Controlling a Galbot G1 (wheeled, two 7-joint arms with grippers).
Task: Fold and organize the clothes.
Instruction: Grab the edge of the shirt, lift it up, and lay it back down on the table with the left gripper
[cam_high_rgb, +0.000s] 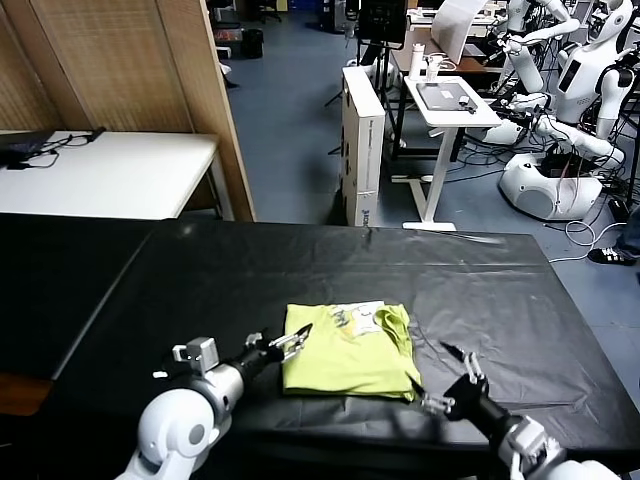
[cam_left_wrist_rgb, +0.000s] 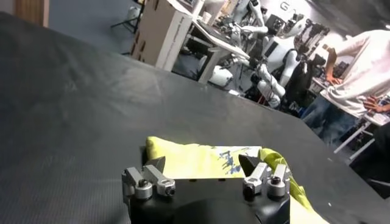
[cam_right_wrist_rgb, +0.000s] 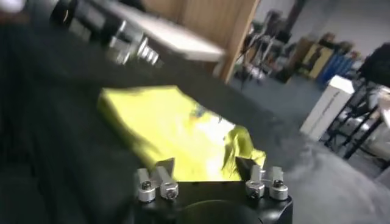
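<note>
On the black table, near its front edge, the lime T-shirt lies folded into a compact rectangle, print side up: a small white-grey print shows along its 12 o'clock edge. Fabric at the 3 o'clock side is bunched into a raised fold.

Left gripper sits at the shirt's 9 o'clock edge, fingers spread apart, nothing between them; can't tell whether the tips touch the cloth. Left wrist view confirms: left gripper has both fingers wide, with the shirt and its print visible in the gap.

Right gripper is off the shirt's 4 o'clock corner, over bare table, fingers also apart and empty. Right wrist view is blurred but shows the right gripper open, with the shirt beyond the tips and the other arm farther off.

Beyond the table: white desk at 10 o'clock, other robots at 2 o'clock.
</note>
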